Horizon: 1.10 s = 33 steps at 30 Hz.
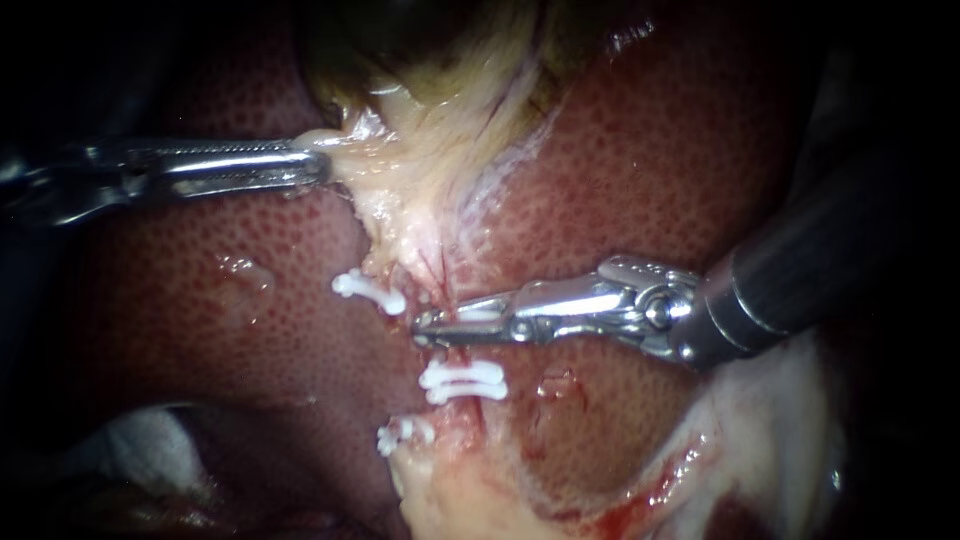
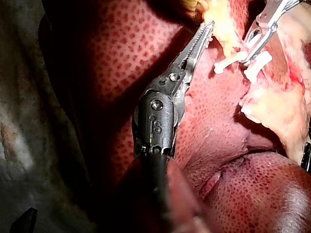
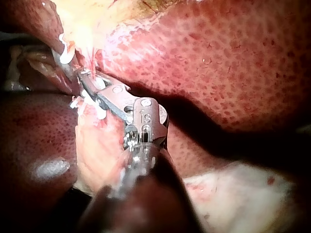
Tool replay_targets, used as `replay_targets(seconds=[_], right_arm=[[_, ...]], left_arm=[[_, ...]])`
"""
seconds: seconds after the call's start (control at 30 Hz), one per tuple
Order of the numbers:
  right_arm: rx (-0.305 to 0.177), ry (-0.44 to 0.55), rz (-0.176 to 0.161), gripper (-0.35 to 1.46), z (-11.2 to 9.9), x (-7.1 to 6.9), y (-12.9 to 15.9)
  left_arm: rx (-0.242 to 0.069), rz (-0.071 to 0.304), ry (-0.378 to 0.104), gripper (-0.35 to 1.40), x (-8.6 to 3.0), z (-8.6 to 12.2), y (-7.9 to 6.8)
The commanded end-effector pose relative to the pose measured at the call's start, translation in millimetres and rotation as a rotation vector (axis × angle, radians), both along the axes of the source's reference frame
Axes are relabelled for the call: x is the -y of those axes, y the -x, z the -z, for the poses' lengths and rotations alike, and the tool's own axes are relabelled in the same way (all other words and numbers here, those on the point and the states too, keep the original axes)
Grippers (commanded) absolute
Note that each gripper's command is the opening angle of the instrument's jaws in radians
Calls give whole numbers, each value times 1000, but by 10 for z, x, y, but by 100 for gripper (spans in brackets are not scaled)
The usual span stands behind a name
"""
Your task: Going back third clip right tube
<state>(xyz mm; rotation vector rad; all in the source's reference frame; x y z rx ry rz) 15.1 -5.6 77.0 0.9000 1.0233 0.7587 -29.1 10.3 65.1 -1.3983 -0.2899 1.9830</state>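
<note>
My right instrument [image 1: 432,327] comes in from the right, its jaws lying almost together across a reddish tube [image 1: 437,268] with a white clip [image 1: 480,312] between them. Just below on the same tube sit two other white clips [image 1: 462,380]. Two more white clips [image 1: 370,292] [image 1: 403,434] lie to the left. My left instrument [image 1: 318,166] is shut on pale gallbladder tissue [image 1: 420,150] and holds it toward the left. The left wrist view shows its toothed jaws [image 2: 206,32] on that tissue. In the right wrist view the right instrument's jaws [image 3: 77,76] lie among the clips.
Dark red speckled liver [image 1: 680,150] surrounds the field. Pale fatty tissue [image 1: 760,440] with some blood lies at the lower right. White gauze [image 1: 140,445] shows at the lower left.
</note>
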Motion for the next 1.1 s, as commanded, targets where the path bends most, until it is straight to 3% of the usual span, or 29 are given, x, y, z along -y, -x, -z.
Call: replay_targets(seconds=[0.03, 0.23, 0.3, 0.4, 0.53, 0.57, 0.67, 0.73, 1.1], right_arm=[[-1, -1, 1, -35, 0, 0, 0], [-1, -19, 4, -35, -2, 0, 0], [-7, -15, -15, -11, -4, 0, 0], [-66, 42, -38, 25, -7, -5, -2], [-83, 81, -48, 44, -10, -10, -7], [-85, 106, -47, 45, -10, -11, -7], [-54, 159, -87, 49, -10, -12, -7], [-52, 170, -90, 49, -9, -13, -4], [-65, 199, -71, 49, 2, -19, 30]], left_arm=[[0, 0, 0, -35, 0, 0, 0], [0, 0, 0, -35, 0, 0, 1], [-1, 1, 1, -35, 1, 0, 1], [-1, 1, 1, -35, 1, 0, 1], [-1, 1, 1, -35, 1, 0, 1], [-1, 1, 1, -35, 1, 0, 1], [-1, 1, 1, -35, 1, -1, 1], [-1, 1, 1, -35, 1, -1, 1], [-1, 1, 2, -35, 2, -1, 1]])
